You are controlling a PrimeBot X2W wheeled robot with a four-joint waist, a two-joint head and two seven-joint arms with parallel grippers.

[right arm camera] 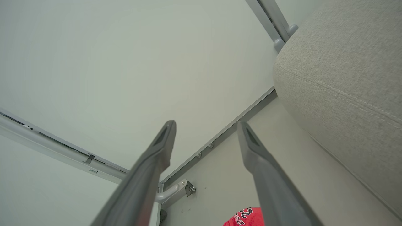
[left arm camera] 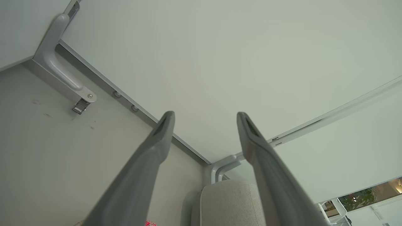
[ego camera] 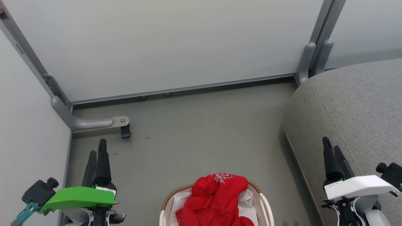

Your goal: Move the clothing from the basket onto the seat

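Clothing (ego camera: 216, 201) in basket (ego camera: 263, 204) on grey floor (ego camera: 204, 131), seat (ego camera: 355, 106) alongside, white panels (ego camera: 172, 44) beyond; both jaws apart.

Bright, even light — soft shadows (wrist-view foregrounds blurred).

Floor (ego camera: 201, 131) was plain grey-green, with a few small dark scuffs (ego camera: 146, 137) toward the far left corner. The basket (ego camera: 168, 198) sat on the near side, about mid-width. The big grey seat (ego camera: 355, 106) took up the right side, apart from the basket. A curved grey partition foot (ego camera: 91, 123) with a little black caster (ego camera: 125, 132) stuck out from the far left corner.
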